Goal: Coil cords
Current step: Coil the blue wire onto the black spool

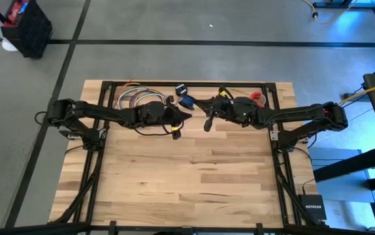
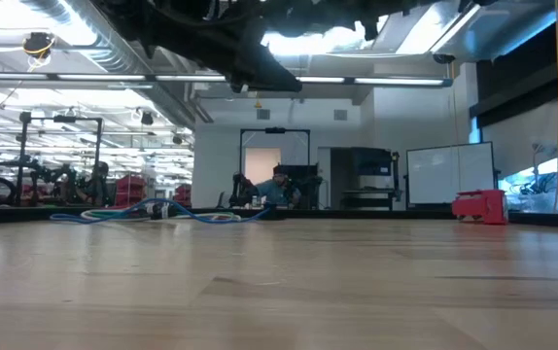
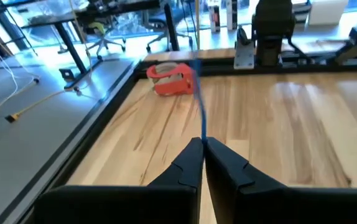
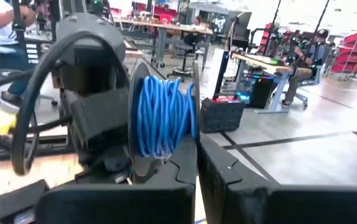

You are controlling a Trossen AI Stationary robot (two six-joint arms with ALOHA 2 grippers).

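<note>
Left gripper (image 3: 202,149) pinches the thin blue cord (image 3: 198,102), limp and light; right gripper (image 4: 196,155) clamps its wound coil (image 4: 161,115), best held there.

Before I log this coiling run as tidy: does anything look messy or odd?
Yes. The cord lies in loose, uneven loops at the table's far edge, not a neat coil. One strand runs taut from the left gripper's shut fingers. The right gripper holds a spool of blue cord.

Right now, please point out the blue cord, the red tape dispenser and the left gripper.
blue cord (image 3: 199,112): left wrist view, taut strand.
red tape dispenser (image 3: 172,79): left wrist view, body.
left gripper (image 3: 203,144): left wrist view, between fingertips.
</note>
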